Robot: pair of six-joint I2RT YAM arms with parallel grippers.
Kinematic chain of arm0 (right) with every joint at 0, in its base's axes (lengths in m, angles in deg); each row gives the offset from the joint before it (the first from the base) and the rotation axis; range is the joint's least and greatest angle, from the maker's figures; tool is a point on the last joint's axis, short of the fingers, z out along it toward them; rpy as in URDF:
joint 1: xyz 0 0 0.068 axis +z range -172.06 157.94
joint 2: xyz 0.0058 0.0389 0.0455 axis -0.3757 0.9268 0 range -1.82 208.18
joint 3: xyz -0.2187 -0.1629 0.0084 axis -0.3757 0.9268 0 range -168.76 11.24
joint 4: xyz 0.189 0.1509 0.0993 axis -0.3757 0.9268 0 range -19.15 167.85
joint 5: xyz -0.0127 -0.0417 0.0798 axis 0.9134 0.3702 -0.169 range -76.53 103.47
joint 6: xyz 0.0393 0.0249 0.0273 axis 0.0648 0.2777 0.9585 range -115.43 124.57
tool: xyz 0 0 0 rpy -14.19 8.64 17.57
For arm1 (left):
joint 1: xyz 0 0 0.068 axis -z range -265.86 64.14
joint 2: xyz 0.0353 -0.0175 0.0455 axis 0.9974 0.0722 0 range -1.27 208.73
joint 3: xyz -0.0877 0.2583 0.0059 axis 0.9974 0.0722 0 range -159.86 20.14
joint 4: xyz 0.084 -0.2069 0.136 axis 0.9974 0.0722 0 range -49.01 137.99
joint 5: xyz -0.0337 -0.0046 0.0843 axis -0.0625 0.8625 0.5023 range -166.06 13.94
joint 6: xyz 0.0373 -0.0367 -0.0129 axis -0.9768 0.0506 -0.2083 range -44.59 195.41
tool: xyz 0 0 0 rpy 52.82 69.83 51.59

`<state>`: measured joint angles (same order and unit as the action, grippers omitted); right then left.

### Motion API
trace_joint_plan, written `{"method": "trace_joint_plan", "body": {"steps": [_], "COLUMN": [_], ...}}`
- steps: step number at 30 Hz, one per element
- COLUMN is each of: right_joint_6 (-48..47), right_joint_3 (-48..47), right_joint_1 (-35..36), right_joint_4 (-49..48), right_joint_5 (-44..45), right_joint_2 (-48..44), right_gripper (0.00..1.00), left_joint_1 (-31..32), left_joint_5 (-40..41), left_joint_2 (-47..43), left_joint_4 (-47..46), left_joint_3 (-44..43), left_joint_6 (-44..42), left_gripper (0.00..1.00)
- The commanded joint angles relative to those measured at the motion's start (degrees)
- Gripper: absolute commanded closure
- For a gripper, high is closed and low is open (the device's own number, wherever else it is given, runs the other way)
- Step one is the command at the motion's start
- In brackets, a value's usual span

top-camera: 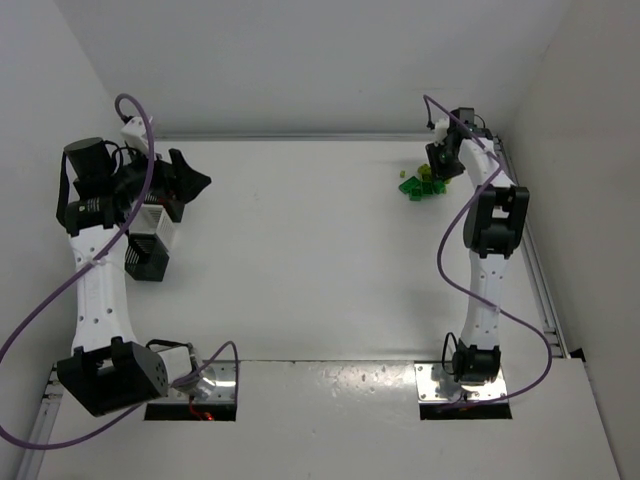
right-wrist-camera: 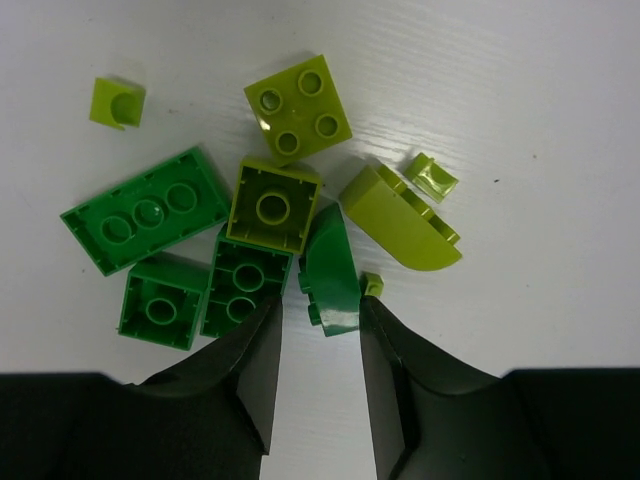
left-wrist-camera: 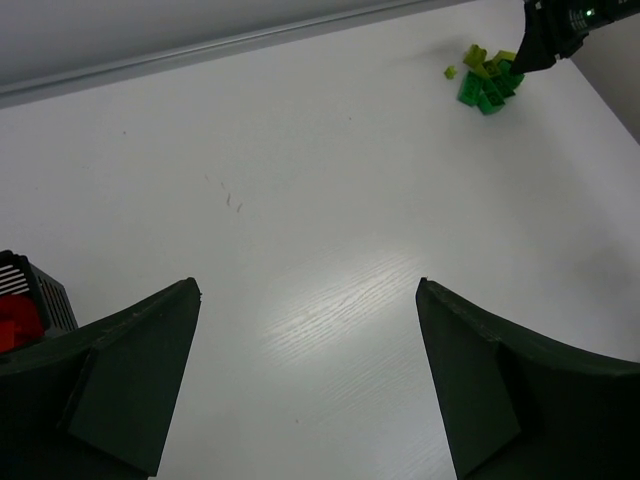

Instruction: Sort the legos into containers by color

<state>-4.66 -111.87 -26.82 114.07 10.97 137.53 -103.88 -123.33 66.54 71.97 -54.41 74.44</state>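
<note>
Straddles a dark green curved brick (right-wrist-camera: 330, 265) among the far-right legos (top-camera: 420, 185) with the right gripper (right-wrist-camera: 320, 312) narrowly parted. Holds the left gripper (left-wrist-camera: 308, 290) spread wide beside the black bin (left-wrist-camera: 45, 295) of red bricks (left-wrist-camera: 12, 325).

Inside a robotics lab test cell: two robot arms, left arm (top-camera: 100, 280) and right arm (top-camera: 485, 270), stand bolted to metal plates (top-camera: 428, 384) at the edge of a white table (top-camera: 300, 260), boxed in by plain white walls (top-camera: 300, 60), with purple cables (top-camera: 440, 252) looping and aluminium rail (top-camera: 547, 290) alongside.
</note>
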Motion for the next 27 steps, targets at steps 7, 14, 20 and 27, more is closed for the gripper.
{"method": "trace_joint_plan", "body": {"steps": [7,14,20,27], "right_joint_6": [-1.9,-1.9,-2.5,-2.5], "right_joint_3": [-2.4,-2.4,-2.4,-1.9], "right_joint_1": [-0.3,-0.3,-0.8,-0.8], "right_joint_4": [0.3,0.3,-0.3,-0.3], "right_joint_5": [-0.6,0.0,1.2,1.7], "right_joint_2": [2.7,3.2,3.8,4.4], "right_gripper": [0.62,0.59,0.56,0.59], "left_joint_1": [1.2,1.2,1.8,1.8], "left_joint_5": [-0.2,0.3,0.3,0.9], "left_joint_2": [-0.3,0.2,0.2,0.2], "left_joint_4": [-1.7,-1.7,-2.2,-2.2], "left_joint_3": [-0.1,-0.1,-0.1,-0.1], "left_joint_6": [1.1,1.1,1.1,1.1], "left_gripper": [0.05,0.03,0.03,0.03]}}
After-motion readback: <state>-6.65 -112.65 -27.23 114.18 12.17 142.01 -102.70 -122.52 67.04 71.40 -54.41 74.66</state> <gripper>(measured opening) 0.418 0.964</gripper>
